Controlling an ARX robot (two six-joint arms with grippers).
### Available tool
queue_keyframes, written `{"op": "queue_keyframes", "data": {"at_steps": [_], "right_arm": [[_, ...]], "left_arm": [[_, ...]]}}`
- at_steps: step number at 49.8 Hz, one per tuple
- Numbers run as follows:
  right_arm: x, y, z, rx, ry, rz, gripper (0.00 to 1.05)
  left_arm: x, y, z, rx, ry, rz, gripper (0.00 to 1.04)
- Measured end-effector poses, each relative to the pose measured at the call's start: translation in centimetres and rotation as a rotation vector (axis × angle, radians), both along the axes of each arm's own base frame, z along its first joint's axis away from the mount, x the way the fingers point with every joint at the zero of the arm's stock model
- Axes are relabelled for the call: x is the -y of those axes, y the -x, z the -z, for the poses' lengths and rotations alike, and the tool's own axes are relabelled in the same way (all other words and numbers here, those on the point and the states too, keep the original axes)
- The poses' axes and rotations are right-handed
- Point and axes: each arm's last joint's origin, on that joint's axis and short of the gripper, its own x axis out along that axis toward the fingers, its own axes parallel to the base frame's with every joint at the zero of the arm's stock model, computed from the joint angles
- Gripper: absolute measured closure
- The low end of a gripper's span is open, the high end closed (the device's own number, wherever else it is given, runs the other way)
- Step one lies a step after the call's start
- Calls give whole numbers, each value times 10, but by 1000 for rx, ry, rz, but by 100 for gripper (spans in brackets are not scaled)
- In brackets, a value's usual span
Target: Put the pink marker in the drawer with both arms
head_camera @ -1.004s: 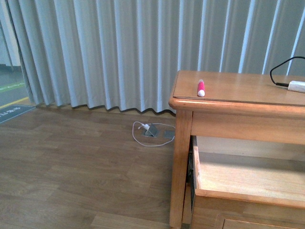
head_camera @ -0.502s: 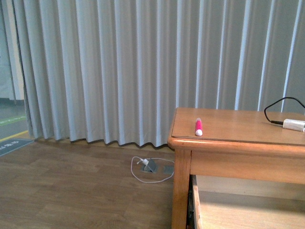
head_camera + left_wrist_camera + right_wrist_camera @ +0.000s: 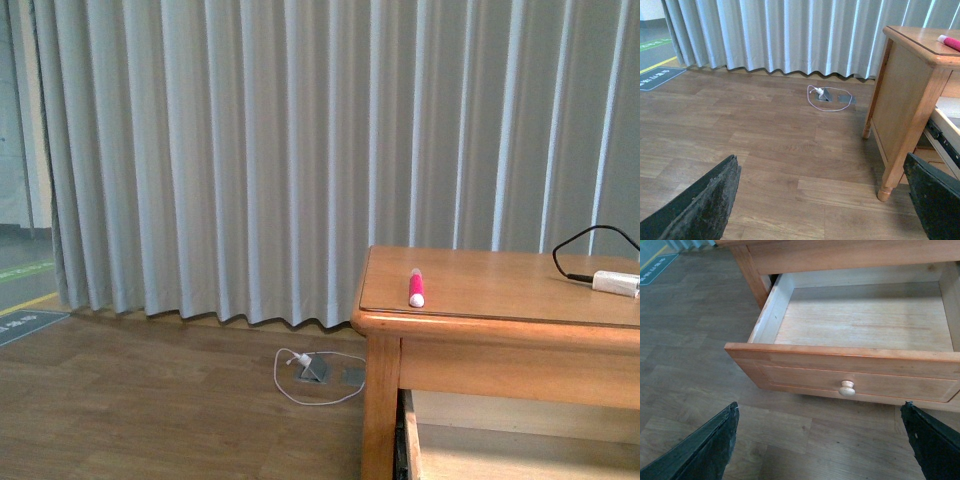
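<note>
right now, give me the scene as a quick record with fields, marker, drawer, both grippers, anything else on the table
pink marker: lying on the table top, near its front edge, ungrasped
drawer: pulled open, round knob on front, nothing inside the part seen
left gripper: open, above the floor, holding nothing
right gripper: open, facing the drawer front, holding nothing
also on table: white plug block with black cable
</note>
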Motion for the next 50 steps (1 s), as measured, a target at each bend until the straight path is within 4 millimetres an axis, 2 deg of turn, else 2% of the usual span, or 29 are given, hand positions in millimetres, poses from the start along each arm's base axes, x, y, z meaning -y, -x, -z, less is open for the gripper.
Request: {"op": "queue_keyframes", "data": {"at_steps": [3,8,12,19,24,38,41,46,50], "right_arm": [[0,0,0,0,0,0,8],[0,0,0,0,0,0,8],[0,0,0,0,0,0,8],[0,0,0,0,0,1,8],[0,0,0,0,0,1,8],[0,0,0,0,0,1,8],[0,0,0,0,0,1,8],[0,0,0,0,0,1,8],[0,0,0,0,0,1,8]], "left_arm": [[0,0,0,0,1,-6,6],[4,-4,4,-71,2,-194,6],[11,-11,4,-127,-23,-225,6],[23,-27,-23,-113,-36,-147,6],[33,-49,-52,-93,-53,-62,6],[74,-135,-117,-91,-171,186,6],[88,-163,-129,-75,-187,216,6],[117,-212,-130,-104,-199,248,6],[135,-238,-126,-119,-203,269,6]]}}
